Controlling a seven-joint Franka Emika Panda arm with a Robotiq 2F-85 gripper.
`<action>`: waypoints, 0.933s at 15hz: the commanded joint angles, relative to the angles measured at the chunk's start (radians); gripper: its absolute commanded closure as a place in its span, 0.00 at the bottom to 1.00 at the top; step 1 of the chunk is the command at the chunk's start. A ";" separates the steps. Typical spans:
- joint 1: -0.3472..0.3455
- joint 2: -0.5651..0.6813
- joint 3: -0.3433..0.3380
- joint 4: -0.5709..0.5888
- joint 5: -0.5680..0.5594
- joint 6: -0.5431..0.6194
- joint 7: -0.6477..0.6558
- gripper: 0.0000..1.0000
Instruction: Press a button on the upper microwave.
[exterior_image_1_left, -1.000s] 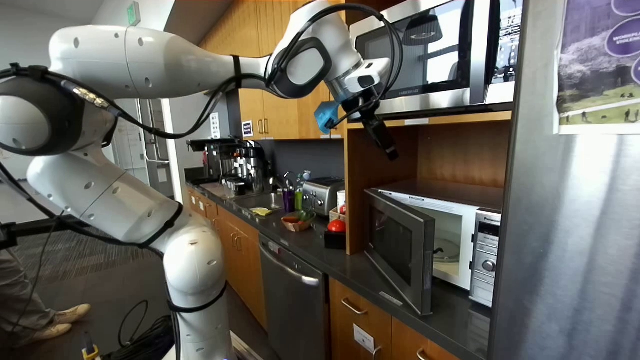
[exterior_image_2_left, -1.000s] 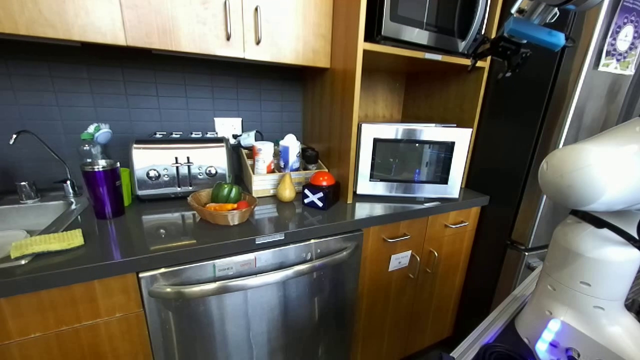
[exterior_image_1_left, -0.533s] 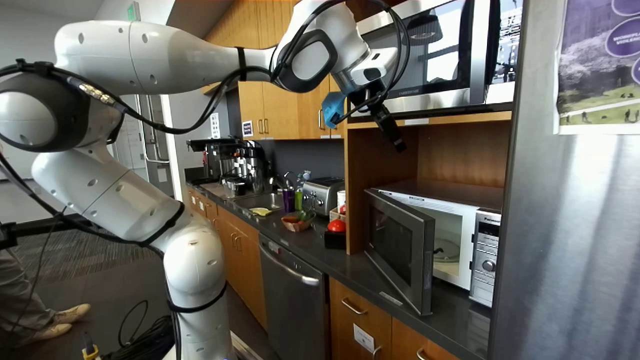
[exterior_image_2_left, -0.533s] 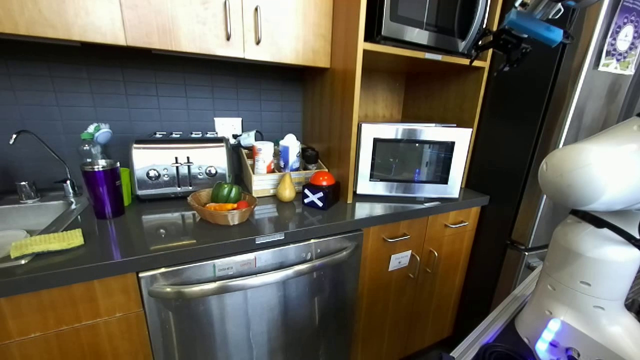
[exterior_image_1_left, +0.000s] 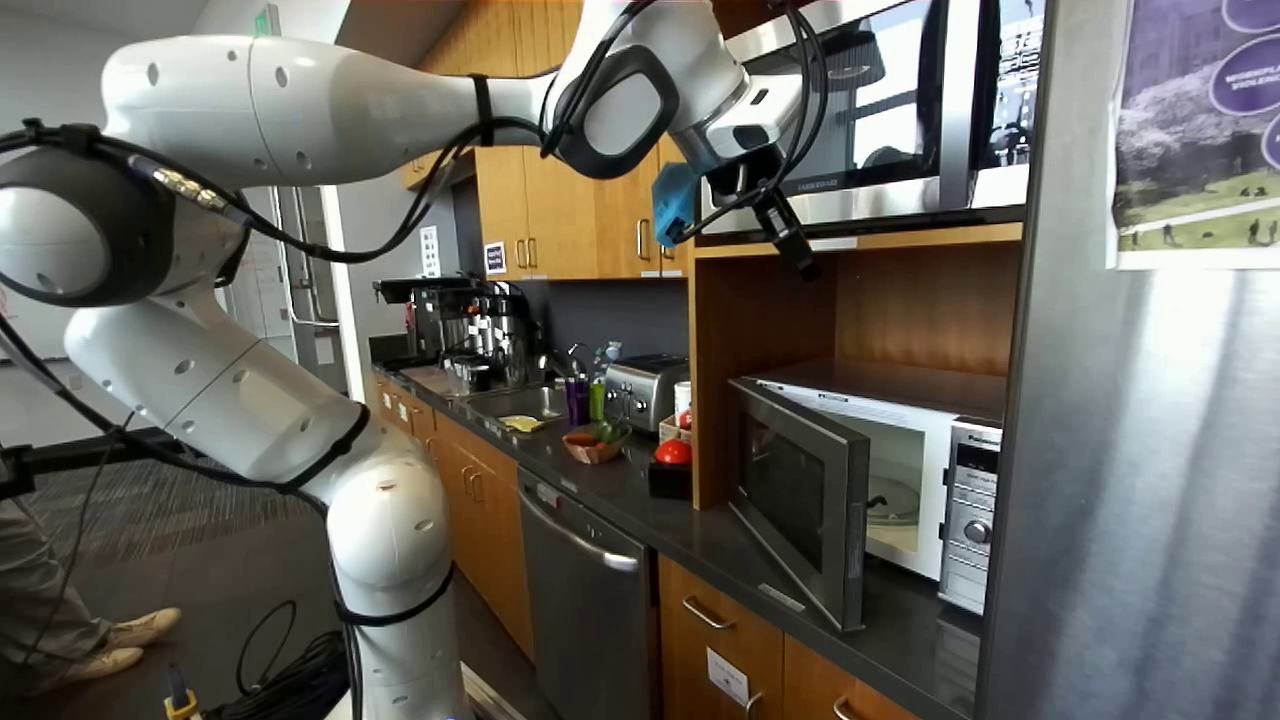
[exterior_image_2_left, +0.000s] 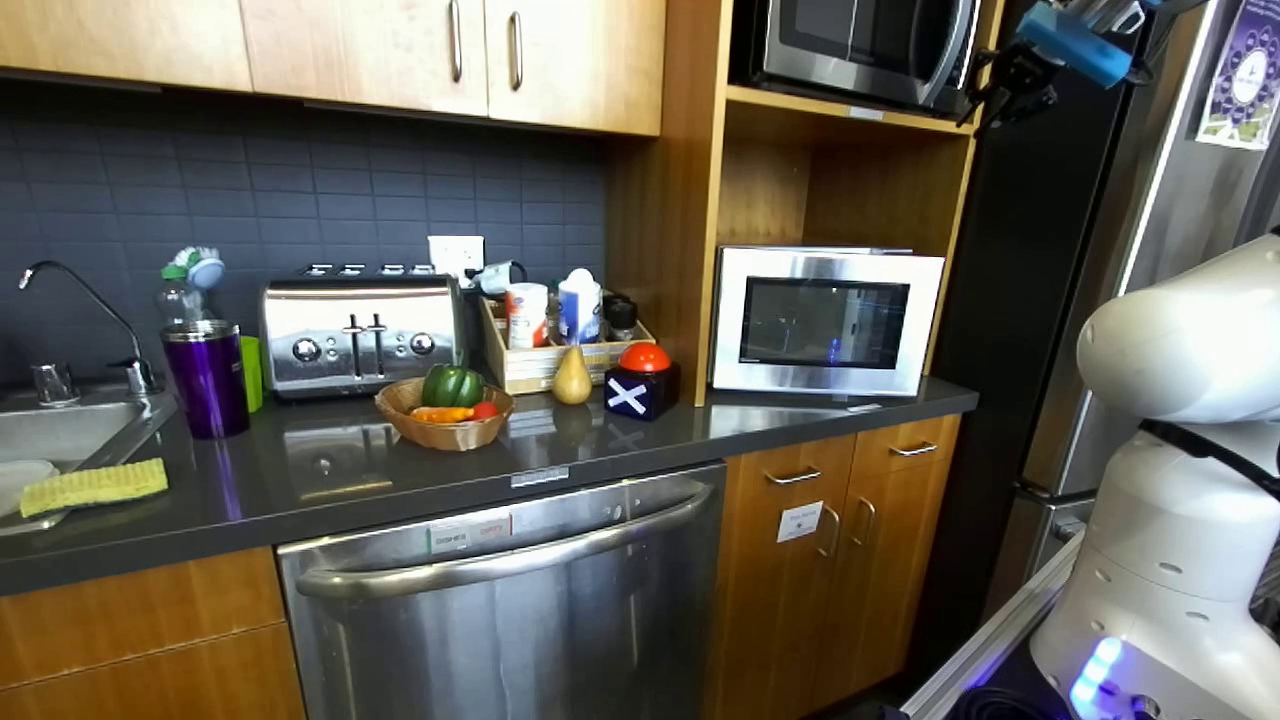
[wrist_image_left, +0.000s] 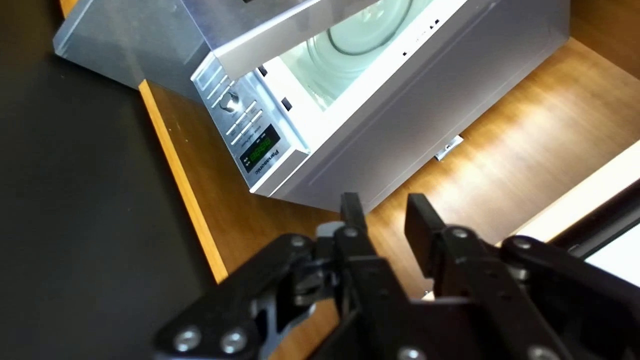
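upper microwave (exterior_image_2_left: 865, 50) sits on the shelf (exterior_image_1_left: 940, 237) above the right-hand end of the desk (exterior_image_2_left: 280, 480) in an exterior view. long axis level, roughly parallel to the desk's front edge; glass door (exterior_image_1_left: 880, 110) faces outward, handle (exterior_image_1_left: 958, 100) upright. fingers (wrist_image_left: 352, 207) parted, tips angled down, lower than the microwave's base.

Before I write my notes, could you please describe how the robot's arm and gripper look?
The Franka Panda arm is white, with rounded segments and dark joint rings; black cables run along it; black straps encircle it. The Robotiq gripper is black, with slim fingers and silver screws; a blue piece sits beside it.
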 joint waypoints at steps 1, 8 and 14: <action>0.001 0.019 0.003 0.020 0.050 0.040 0.022 0.99; -0.011 0.023 0.007 0.017 0.097 0.137 0.058 1.00; -0.016 0.030 0.008 0.023 0.107 0.226 0.098 1.00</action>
